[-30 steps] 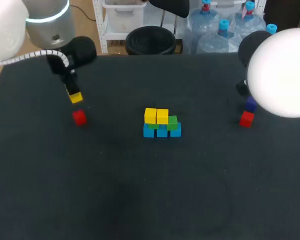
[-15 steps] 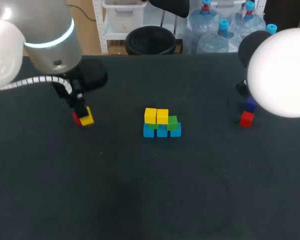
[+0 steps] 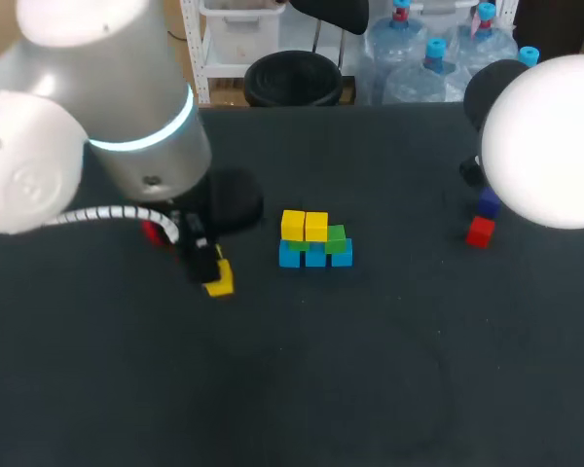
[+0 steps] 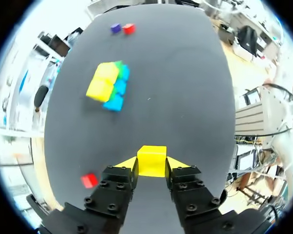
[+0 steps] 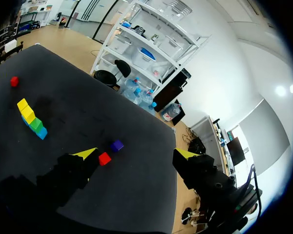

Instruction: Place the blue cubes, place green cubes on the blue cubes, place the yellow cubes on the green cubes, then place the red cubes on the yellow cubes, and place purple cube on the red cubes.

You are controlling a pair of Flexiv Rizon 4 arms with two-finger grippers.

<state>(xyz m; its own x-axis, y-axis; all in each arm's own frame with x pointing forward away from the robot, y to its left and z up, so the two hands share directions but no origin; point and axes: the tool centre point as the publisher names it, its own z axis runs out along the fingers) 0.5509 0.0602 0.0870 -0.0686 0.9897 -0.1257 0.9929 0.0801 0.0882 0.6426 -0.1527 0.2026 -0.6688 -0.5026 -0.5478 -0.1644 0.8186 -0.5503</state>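
So, left tool [image 4: 152,165] is clamping a smooth yellow cube [image 4: 152,159].
Meanwhile the right tool [image 5: 136,154] is hanging open over the matte black surface [image 3: 370,370].

Big matte black table [image 3: 389,370] taking up nearly the whole head view. Right behind its far edge: a white shelving unit [image 3: 236,44], a round black bin [image 3: 294,78] and a bunch of blue water jugs [image 3: 419,63]. Light wooden floor [image 5: 53,34] beyond the table. From the right wrist view: tall white shelves stacked with boxes, a plain pale wall [image 5: 224,63], a couple of bright ceiling lights [image 5: 288,90]. Pretty bright and evenly lit overall.
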